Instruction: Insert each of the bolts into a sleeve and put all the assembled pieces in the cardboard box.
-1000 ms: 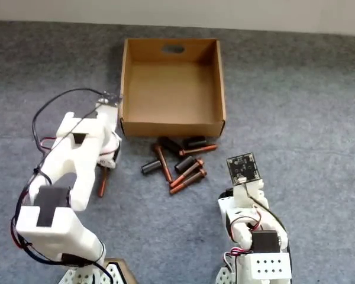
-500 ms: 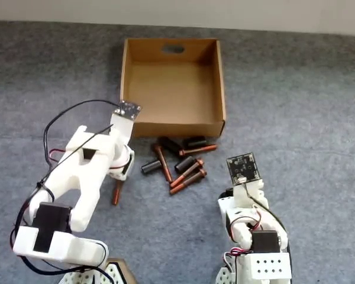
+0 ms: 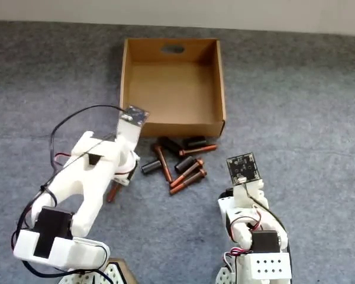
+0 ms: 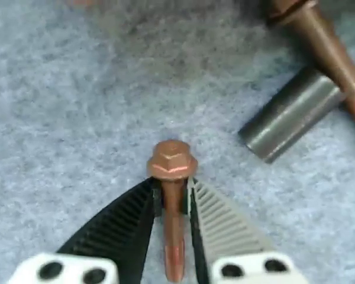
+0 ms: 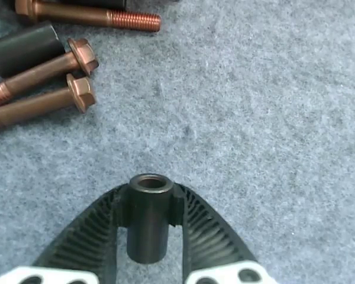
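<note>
The left claw (image 4: 174, 188) is clamped on a copper-coloured bolt (image 4: 172, 161). Its ribbed fingers, one black and one pale, press the smooth shank from both sides. The six-sided flanged head sticks out just past the tips, and the threaded end points back toward the wrist. Ahead of this claw and off to one side, a loose sleeve (image 4: 290, 115), a plain dull-grey metal tube, lies on the fuzzy grey surface (image 4: 77, 106) just beside another bolt (image 4: 319, 41).

The right claw (image 5: 149, 195) grips a black sleeve (image 5: 148, 228) across its sides. It is a short smooth cylinder with a round bore at the end facing away from the wrist. Well ahead of it, a hex-headed bolt (image 5: 41, 105) lies alongside a twin bolt (image 5: 38, 66), which rests against a dark sleeve (image 5: 23, 44).

The cardboard box (image 3: 173, 127), brown, square and open-topped, sits beyond that scatter from both claws.
</note>
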Motion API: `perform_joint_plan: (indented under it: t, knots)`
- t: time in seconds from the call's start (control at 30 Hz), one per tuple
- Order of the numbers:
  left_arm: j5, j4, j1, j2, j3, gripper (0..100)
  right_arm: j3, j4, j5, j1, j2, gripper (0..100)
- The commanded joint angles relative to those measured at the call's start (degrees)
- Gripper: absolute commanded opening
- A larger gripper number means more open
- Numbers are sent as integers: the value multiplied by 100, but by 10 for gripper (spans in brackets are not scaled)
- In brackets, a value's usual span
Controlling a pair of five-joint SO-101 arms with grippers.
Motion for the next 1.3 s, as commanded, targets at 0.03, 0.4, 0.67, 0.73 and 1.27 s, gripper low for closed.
perform_joint_plan:
  t: [0.03, 0.4, 0.67, 0.73, 1.27]
  knots:
    - [79, -185, 22, -48, -119, 8, 242, -101, -9, 48, -57, 6]
    - [88, -237, 13, -1974, 92, 9, -22, 48, -53, 40, -92, 6]
    - [1222, -1451, 31, -4048, 629, 10, -1200, -163, -53, -268, -1033, 6]
    - [1477, -1723, 119, -4347, 629, 10, -1341, -576, -53, -497, -1051, 6]
    - [1609, -2655, 1112, -5982, 646, 9, -1147, -3600, -475, -2141, -892, 6]
